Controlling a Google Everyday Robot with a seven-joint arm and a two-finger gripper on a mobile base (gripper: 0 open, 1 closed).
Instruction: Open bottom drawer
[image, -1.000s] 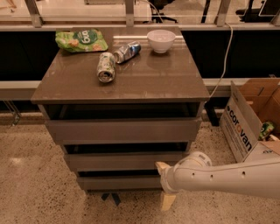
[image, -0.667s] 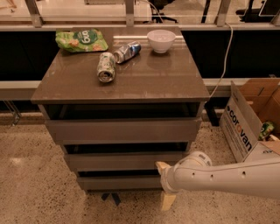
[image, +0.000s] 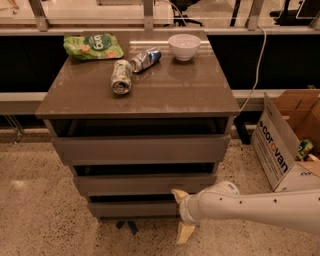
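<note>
The bottom drawer (image: 132, 209) is the lowest and shortest grey-brown front of the cabinet, with a dark gap above it. My gripper (image: 182, 214) is at the drawer's right end, on a white arm coming in from the right. It is open: one cream finger (image: 179, 195) sits at the drawer's top edge and the other finger (image: 185, 233) hangs below the front, near the floor. The right end of the drawer front is hidden behind the gripper.
The middle drawer (image: 145, 183) and top drawer (image: 142, 148) are above. The cabinet top (image: 165, 90) holds a green bag (image: 92, 46), two cans (image: 121, 76) and a white bowl (image: 184, 46). A cardboard box (image: 280, 145) stands on the floor to the right.
</note>
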